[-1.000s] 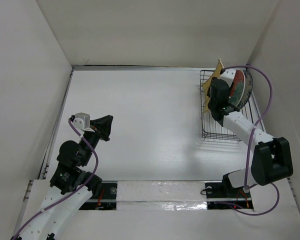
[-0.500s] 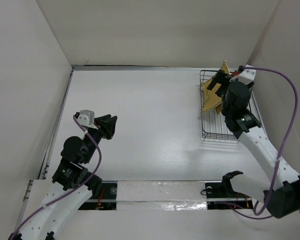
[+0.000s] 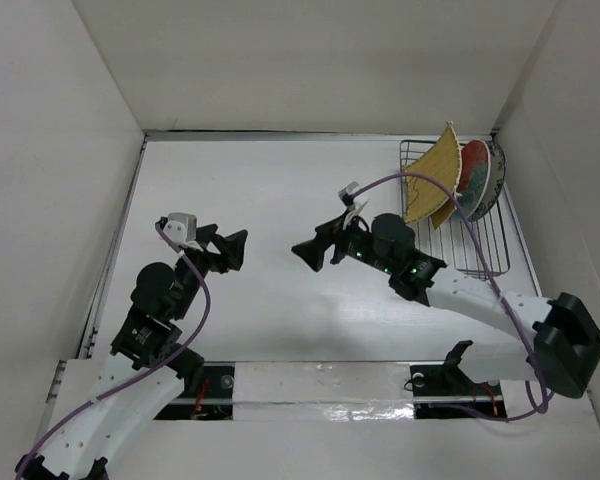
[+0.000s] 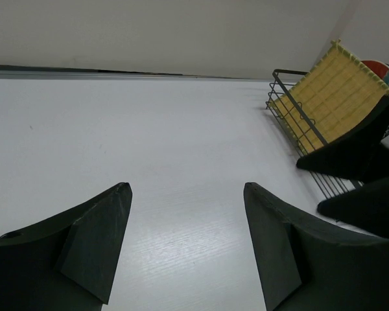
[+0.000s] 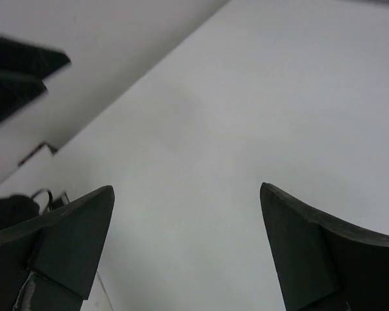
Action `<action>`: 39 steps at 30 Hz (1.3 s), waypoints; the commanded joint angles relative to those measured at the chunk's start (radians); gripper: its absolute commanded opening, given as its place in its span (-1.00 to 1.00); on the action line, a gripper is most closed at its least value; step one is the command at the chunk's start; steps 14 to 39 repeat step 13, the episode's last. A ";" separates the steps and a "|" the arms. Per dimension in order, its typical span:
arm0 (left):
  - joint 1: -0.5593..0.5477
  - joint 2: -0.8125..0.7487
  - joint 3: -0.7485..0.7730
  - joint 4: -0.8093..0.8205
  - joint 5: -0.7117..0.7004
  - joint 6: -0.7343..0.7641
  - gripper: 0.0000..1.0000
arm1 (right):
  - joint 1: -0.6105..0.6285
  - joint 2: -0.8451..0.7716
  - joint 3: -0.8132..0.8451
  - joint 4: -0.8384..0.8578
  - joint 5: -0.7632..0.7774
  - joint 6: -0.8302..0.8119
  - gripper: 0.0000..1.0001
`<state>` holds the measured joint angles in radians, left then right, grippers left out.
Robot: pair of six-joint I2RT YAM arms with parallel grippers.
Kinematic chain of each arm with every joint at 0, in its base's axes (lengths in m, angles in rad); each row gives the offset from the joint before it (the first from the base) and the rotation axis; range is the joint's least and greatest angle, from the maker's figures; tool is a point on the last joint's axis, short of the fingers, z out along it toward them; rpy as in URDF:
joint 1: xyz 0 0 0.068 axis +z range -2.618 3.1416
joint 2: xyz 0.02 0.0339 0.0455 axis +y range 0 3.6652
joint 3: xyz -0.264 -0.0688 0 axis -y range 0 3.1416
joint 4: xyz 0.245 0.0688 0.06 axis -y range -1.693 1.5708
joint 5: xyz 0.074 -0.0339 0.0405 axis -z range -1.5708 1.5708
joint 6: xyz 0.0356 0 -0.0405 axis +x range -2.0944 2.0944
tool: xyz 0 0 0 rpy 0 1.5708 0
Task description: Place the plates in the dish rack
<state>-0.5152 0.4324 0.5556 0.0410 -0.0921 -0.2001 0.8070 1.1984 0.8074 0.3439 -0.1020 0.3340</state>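
Left pincer (image 3: pixel 236 250) and right pincer (image 3: pixel 308 252): spread, empty. Plates (image 3: pixel 430 190) stand in dish rack (image 3: pixel 495 250), well apart from both.

Place: robot lab test cell
Signs: white walls (image 3: pixel 60 150) boxing a white counter (image 3: pixel 280 190); two cabled arms (image 3: pixel 470 298) bolted at its edge

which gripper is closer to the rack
Right. The right gripper is off to the left of the rack; the left gripper is farther left, beyond the right one.
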 commanded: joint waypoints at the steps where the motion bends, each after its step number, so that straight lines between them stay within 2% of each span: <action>1: 0.001 0.008 0.000 0.079 -0.024 0.001 0.36 | 0.027 0.052 -0.036 0.162 -0.087 -0.009 0.99; 7: 0.001 -0.006 -0.006 0.073 -0.098 0.019 0.36 | 0.037 0.107 -0.077 0.204 -0.062 -0.084 0.99; 13: 0.001 -0.011 -0.008 0.074 -0.104 0.022 0.37 | 0.037 0.176 -0.114 0.282 -0.062 -0.061 0.99; 39: 0.001 -0.011 -0.008 0.074 -0.104 0.022 0.37 | 0.037 0.176 -0.114 0.282 -0.062 -0.061 0.99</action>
